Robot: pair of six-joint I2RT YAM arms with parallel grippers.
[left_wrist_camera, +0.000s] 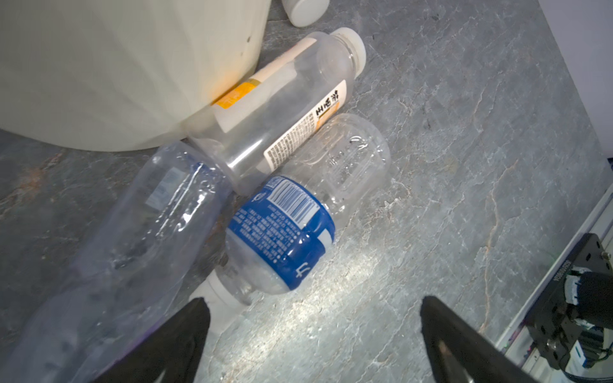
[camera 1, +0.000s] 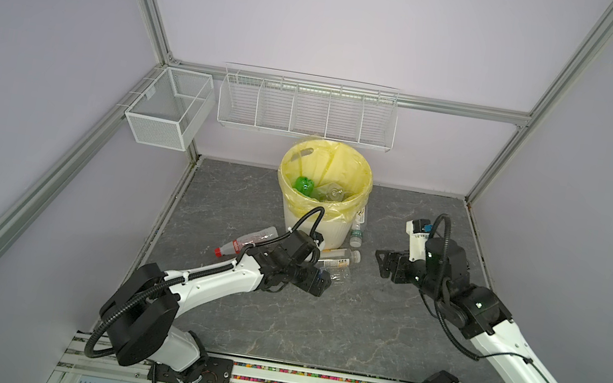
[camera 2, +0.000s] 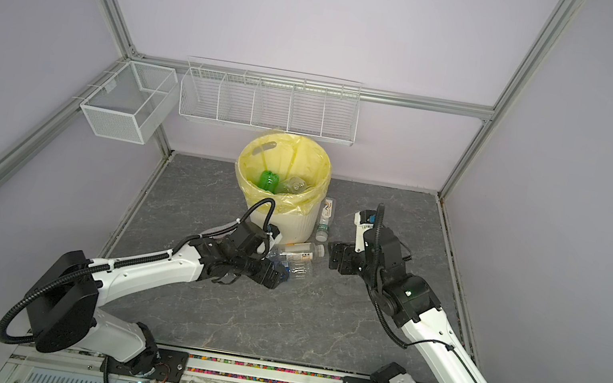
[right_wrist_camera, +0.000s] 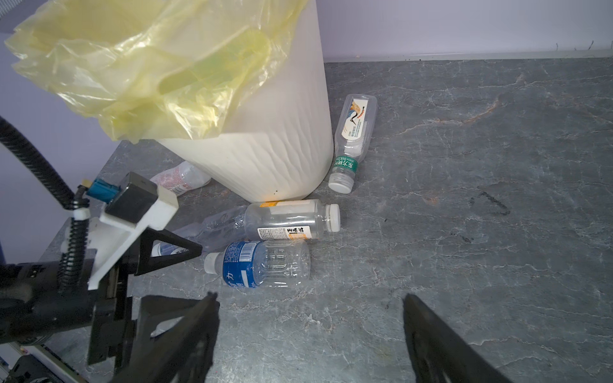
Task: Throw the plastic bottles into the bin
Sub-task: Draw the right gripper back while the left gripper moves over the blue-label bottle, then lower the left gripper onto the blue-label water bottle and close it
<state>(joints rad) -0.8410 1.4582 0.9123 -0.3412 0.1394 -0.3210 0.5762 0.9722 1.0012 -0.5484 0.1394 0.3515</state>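
Observation:
The bin point(camera 1: 313, 227), cream and ribbed with a yellow bag, stands at the back middle in both top views point(camera 2: 284, 224). A green bottle point(camera 1: 302, 185) and a clear one point(camera 1: 334, 194) lie inside it. At its foot lie a blue-labelled bottle point(left_wrist_camera: 285, 232), a white-capped clear bottle point(left_wrist_camera: 285, 109) and a crumpled clear bottle point(left_wrist_camera: 139, 232). A red-capped bottle point(camera 1: 245, 243) lies left of the bin. A green-banded bottle point(right_wrist_camera: 346, 165) lies right of it. My left gripper point(left_wrist_camera: 313, 300) is open low over the floor, with the blue-labelled bottle's cap beside one finger. My right gripper point(right_wrist_camera: 310, 295) is open over bare floor, right of the pile.
A long white wire basket point(camera 1: 307, 110) hangs on the back wall above the bin. A mesh basket point(camera 1: 166, 110) hangs at the left corner. Aluminium frame posts and lilac walls bound the grey marbled floor point(camera 1: 317, 321). The arms' base rail point(camera 1: 306, 382) runs along the front.

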